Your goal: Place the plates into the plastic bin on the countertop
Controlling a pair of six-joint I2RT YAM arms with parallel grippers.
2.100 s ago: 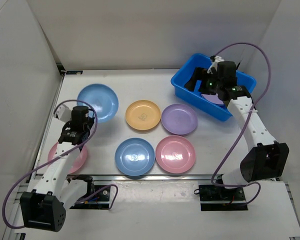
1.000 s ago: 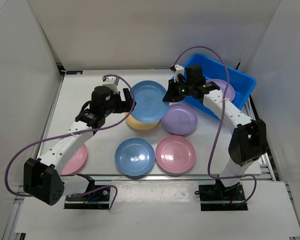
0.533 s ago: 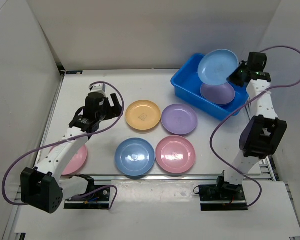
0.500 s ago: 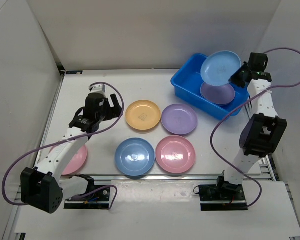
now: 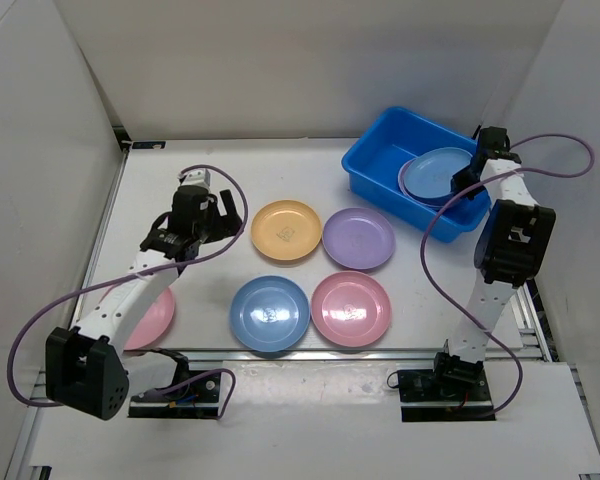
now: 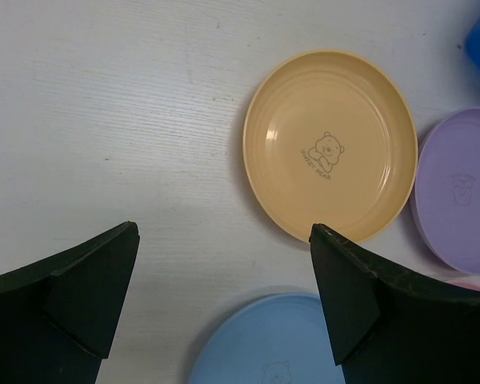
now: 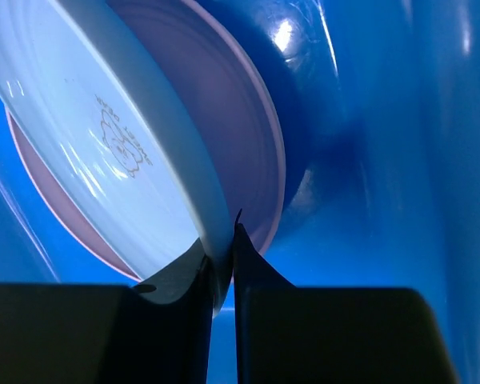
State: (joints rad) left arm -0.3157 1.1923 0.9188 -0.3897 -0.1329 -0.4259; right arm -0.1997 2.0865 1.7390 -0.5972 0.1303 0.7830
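Note:
The plastic bin [image 5: 385, 160] stands at the back right of the countertop [image 5: 180, 170]. A blue plate [image 5: 438, 176] lies tilted inside it, over a purple plate [image 7: 244, 120]. My right gripper [image 5: 467, 172] is at the bin's right rim, its fingers closed on the edge of the blue plate [image 7: 104, 136]. An orange plate [image 5: 287, 230], a purple plate [image 5: 359, 238], a blue plate [image 5: 269, 312] and a pink plate [image 5: 351, 308] lie on the countertop. Another pink plate [image 5: 152, 318] sits partly under the left arm. My left gripper [image 5: 223, 212] hangs open, left of the orange plate [image 6: 328, 148].
White walls border the countertop at the left, back and right. The right arm's purple cable [image 5: 550, 160] loops beside the bin's right side. The left arm's cable [image 5: 130, 285] arcs over the left part of the countertop.
The right gripper has lowered the blue plate from above the bin down into it, onto the purple plate. The left arm has moved to the right and opened its gripper.

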